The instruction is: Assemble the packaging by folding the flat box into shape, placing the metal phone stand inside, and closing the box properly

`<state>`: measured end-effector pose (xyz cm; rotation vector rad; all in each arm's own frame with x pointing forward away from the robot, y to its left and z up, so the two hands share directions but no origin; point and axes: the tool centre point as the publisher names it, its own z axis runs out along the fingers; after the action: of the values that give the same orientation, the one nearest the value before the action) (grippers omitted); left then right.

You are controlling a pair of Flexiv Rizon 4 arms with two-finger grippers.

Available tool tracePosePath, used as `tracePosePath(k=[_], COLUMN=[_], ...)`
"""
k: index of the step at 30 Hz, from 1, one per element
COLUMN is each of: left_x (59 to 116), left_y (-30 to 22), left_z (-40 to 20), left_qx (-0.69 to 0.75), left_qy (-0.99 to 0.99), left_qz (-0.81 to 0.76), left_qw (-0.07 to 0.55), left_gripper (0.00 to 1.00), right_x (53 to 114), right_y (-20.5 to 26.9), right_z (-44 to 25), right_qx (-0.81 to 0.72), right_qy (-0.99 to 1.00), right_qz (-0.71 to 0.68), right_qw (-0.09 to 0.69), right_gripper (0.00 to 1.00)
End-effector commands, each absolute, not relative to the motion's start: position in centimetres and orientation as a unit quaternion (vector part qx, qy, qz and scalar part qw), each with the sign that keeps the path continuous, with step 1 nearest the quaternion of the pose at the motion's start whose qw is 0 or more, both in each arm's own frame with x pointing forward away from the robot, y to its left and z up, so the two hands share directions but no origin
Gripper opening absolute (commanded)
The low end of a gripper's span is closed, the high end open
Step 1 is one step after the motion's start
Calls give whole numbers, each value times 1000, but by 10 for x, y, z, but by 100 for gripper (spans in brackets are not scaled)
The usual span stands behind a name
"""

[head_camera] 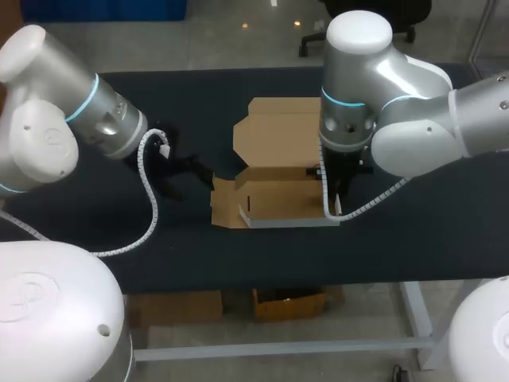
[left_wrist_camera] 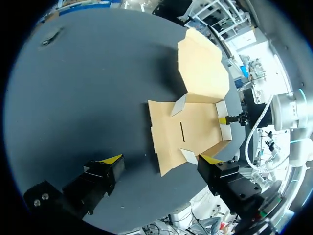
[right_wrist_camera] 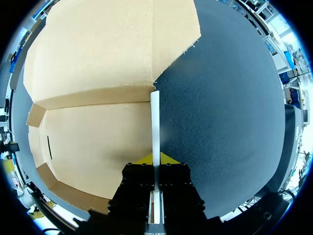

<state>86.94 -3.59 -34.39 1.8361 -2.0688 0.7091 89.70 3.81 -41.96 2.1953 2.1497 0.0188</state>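
Note:
The brown cardboard box (head_camera: 278, 195) lies partly folded on the dark table, its lid (head_camera: 274, 127) spread flat on the far side and a flap (head_camera: 225, 204) sticking out at its left. My right gripper (right_wrist_camera: 155, 159) is shut on the box's right side wall (right_wrist_camera: 155, 115), which stands upright with its pale edge between the yellow tips. In the head view this gripper (head_camera: 330, 199) hangs at the box's right end. My left gripper (left_wrist_camera: 161, 159) is open wide above the cloth, with the box (left_wrist_camera: 188, 129) just ahead of it. The metal phone stand shows in the left wrist view.
The metal phone stand (left_wrist_camera: 51, 36) lies on the cloth far from the box. The table's front edge (head_camera: 262, 282) runs close below the box. My left gripper (head_camera: 187, 173) hovers left of the box over bare cloth.

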Motion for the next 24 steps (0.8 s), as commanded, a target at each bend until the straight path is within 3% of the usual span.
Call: tracePosePath(k=[1, 14, 21, 23, 24], left_x=[880, 881, 887, 887, 887], left_y=[-39, -41, -46, -48, -49], left_z=[-356, -358, -375, -379, -381], left_qx=[639, 640, 628, 626, 626], left_qy=[-710, -710, -705, -706, -706], left_qz=[247, 247, 262, 262, 262], left_qw=[161, 160, 201, 202, 203], left_gripper=[100, 100, 100, 88, 87], right_x=[897, 897, 897, 897, 897], right_y=[38, 38, 38, 38, 38], right_z=[-421, -421, -421, -421, -421], right_qx=[714, 714, 714, 714, 714], right_qy=[699, 699, 699, 699, 699], right_qz=[6, 6, 6, 6, 6], right_qw=[35, 35, 35, 35, 35], right_gripper=[0, 0, 0, 0, 0])
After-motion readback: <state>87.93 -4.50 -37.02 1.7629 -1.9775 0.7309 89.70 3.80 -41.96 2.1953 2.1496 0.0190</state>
